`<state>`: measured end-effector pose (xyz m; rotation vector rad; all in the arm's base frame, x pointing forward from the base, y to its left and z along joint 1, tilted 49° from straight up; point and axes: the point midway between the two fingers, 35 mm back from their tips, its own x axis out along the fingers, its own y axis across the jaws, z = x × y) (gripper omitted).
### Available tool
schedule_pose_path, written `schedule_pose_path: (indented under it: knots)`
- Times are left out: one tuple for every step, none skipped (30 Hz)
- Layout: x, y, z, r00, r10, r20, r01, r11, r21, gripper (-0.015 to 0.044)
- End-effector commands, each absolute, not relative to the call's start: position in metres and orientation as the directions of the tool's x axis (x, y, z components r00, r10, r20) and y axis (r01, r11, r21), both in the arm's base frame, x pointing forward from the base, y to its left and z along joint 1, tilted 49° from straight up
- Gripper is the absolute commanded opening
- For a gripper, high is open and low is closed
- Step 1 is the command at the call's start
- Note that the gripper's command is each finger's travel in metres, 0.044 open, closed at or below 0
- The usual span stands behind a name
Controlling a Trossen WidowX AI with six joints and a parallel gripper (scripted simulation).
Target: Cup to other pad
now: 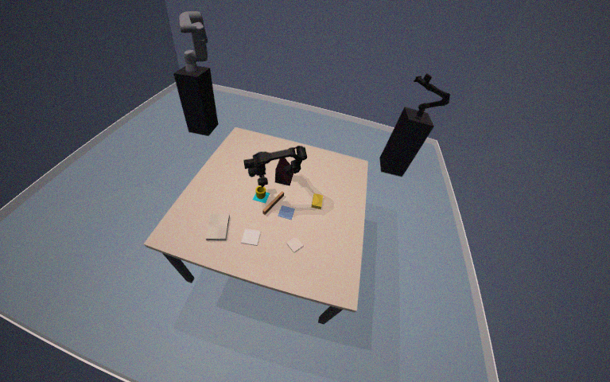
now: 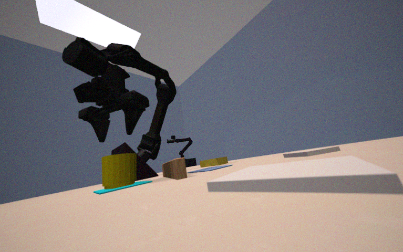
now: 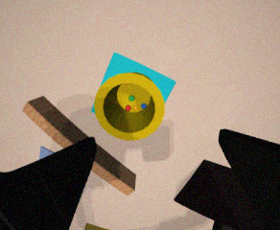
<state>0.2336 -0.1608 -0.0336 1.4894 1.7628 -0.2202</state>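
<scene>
A yellow cup (image 1: 260,192) (image 2: 119,170) (image 3: 102,107) stands upright on the cyan pad (image 1: 261,200) (image 2: 145,182) (image 3: 145,72). Several small marbles, among them a green marble (image 3: 131,98), a red marble (image 3: 128,108) and a blue marble (image 3: 144,105), lie inside on its floor. The other pad, a blue pad (image 1: 286,212) (image 2: 210,168) (image 3: 45,152), lies beyond the wooden bar with nothing on it. My gripper (image 2: 115,137) (image 3: 157,140) is open and empty, above the cup and clear of its rim. In the top view its fingers are too small to tell apart.
A wooden bar (image 1: 273,202) (image 2: 175,168) lies between the two pads. A yellow block (image 1: 316,200) (image 2: 213,161) is beyond the blue pad. White flat slabs (image 1: 250,236) (image 1: 294,244) and a grey-edged panel (image 1: 218,228) lie toward the table's front. Two other arms stand on pedestals off the table.
</scene>
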Motion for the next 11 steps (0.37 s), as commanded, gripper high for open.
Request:
schedule_pose_path:
  knots:
    - [0.234, -0.175, -0.022, 0.016, 0.743, -0.669, 0.887, 0.298, 0.352, 0.044]
    - [0.234, -0.177, -0.02, 0.016, 0.743, -0.669, 0.887, 0.299, 0.353, 0.044]
    - [0.233, -0.179, -0.017, 0.016, 0.743, -0.669, 0.887, 0.299, 0.353, 0.044]
    - [0.233, -0.181, -0.015, 0.016, 0.743, -0.669, 0.887, 0.299, 0.353, 0.044]
    - [0.233, -0.183, -0.013, 0.016, 0.743, -0.67, 0.887, 0.299, 0.353, 0.044]
    - [0.233, -0.184, -0.012, 0.016, 0.742, -0.67, 0.887, 0.299, 0.353, 0.044]
    - [0.233, -0.184, -0.011, 0.016, 0.742, -0.67, 0.887, 0.299, 0.353, 0.044]
    - [0.233, -0.184, -0.011, 0.016, 0.742, -0.67, 0.887, 0.299, 0.353, 0.044]
    - [0.233, -0.184, -0.011, 0.016, 0.742, -0.67, 0.887, 0.299, 0.353, 0.044]
    - [0.233, -0.184, -0.011, 0.016, 0.742, -0.67, 0.887, 0.299, 0.353, 0.044]
    - [0.232, -0.183, -0.01, 0.016, 0.743, -0.67, 0.887, 0.299, 0.353, 0.044]
